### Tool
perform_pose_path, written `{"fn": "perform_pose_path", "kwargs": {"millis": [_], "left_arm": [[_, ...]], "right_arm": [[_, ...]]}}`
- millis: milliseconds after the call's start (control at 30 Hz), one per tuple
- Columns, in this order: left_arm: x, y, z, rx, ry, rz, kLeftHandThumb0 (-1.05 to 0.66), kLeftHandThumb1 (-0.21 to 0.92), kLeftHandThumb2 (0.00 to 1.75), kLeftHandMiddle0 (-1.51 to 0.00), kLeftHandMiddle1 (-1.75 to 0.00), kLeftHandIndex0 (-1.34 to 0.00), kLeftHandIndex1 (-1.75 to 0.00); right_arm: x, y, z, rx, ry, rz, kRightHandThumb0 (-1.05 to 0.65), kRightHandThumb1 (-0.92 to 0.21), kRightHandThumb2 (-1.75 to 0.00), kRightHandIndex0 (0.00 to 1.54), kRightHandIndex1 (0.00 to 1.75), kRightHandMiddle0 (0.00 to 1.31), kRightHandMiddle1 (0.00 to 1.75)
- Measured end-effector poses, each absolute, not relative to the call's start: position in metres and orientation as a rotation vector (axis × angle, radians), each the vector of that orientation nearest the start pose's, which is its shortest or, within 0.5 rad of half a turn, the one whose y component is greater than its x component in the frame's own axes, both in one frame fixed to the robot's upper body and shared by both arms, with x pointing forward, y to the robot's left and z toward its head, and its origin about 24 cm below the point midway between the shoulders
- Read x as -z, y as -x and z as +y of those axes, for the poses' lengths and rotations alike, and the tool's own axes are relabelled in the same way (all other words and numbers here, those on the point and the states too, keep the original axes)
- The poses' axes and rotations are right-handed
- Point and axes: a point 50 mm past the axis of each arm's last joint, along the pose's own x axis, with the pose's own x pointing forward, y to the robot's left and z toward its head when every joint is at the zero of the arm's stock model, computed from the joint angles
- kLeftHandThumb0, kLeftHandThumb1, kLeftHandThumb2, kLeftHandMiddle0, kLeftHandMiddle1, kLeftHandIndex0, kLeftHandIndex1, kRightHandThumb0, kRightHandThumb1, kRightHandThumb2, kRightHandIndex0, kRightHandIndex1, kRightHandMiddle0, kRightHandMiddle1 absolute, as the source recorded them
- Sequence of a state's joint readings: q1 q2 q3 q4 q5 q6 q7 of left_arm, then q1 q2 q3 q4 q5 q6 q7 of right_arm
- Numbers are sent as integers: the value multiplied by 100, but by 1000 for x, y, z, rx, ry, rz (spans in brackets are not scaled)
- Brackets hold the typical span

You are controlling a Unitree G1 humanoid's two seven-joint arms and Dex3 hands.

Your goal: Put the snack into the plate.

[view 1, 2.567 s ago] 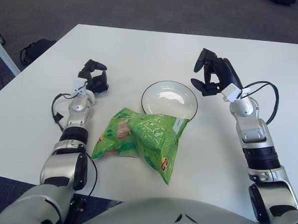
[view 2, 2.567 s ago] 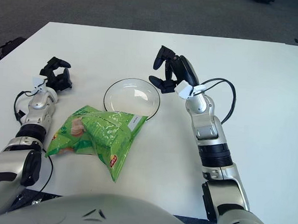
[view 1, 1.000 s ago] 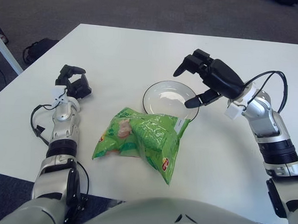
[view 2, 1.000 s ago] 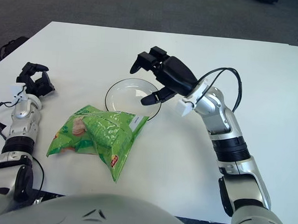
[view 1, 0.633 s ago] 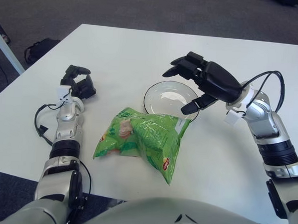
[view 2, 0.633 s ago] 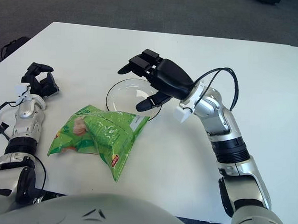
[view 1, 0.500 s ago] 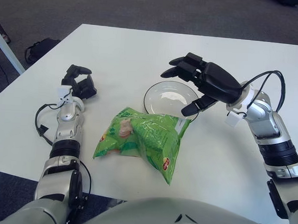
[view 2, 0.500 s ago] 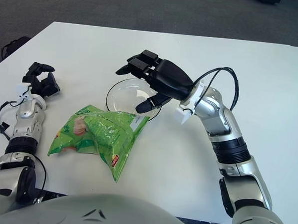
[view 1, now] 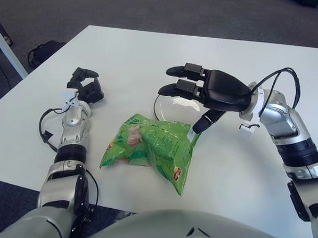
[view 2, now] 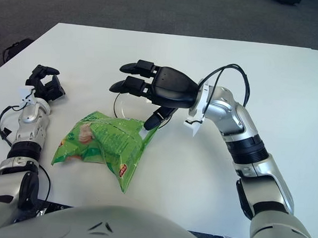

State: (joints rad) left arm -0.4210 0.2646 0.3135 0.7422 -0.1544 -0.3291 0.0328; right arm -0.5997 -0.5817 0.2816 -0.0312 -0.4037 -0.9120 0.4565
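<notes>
The right hand (view 1: 200, 97) hovered spread and holding nothing, likely poised to grasp; the crinkled green plastic snack bag (view 1: 151, 148) lay on the white worktop (view 1: 225, 170) just below its thumb, its corner touching the round clear plate (view 1: 161, 99) beneath the palm. The left hand (view 1: 86, 86) showed far left of the bag.

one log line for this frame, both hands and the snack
right hand: open, above plate, reaching toward snack bag | left hand: idle, left of bag | snack bag: on table, not in plate
</notes>
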Motion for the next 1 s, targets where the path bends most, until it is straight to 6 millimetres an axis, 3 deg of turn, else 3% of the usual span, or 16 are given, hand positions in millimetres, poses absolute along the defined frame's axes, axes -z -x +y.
{"fn": "perform_pose_path", "kwargs": {"millis": [267, 467, 667, 767, 900, 1000], "left_arm": [[-44, -312, 268, -339, 8, -80, -45, 42, 119, -102, -175, -53, -175], [-44, -309, 264, -334, -12, -92, -45, 41, 119, -102, -175, -53, -175], [-46, -309, 260, -327, -61, -89, -45, 42, 118, -105, -175, -53, -175], [-46, -309, 258, -318, -73, -84, -44, 43, 117, -106, -175, -52, -175], [-45, -309, 259, -309, -62, -78, -44, 45, 115, -108, -175, -51, -175], [-46, -309, 260, -302, -46, -80, -44, 45, 114, -109, -175, -50, -175]], "right_arm": [[-205, -254, -87, -1115, 1376, -1270, -82, -92, -73, 0, 8, 0, 17], [-209, -255, -84, -1261, 1420, -1241, -75, -92, -60, 2, 7, 0, 27], [-215, -259, -83, -1378, 1445, -1153, -67, -89, -51, 3, 5, 0, 24], [-217, -260, -83, -1418, 1448, -1124, -62, -84, -58, 3, 4, 0, 21], [-221, -261, -81, -1465, 1452, -1091, -51, -69, -81, 2, 1, 0, 15], [-224, -262, -80, -1492, 1460, -1053, -46, -64, -89, 3, 1, 0, 20]]}}
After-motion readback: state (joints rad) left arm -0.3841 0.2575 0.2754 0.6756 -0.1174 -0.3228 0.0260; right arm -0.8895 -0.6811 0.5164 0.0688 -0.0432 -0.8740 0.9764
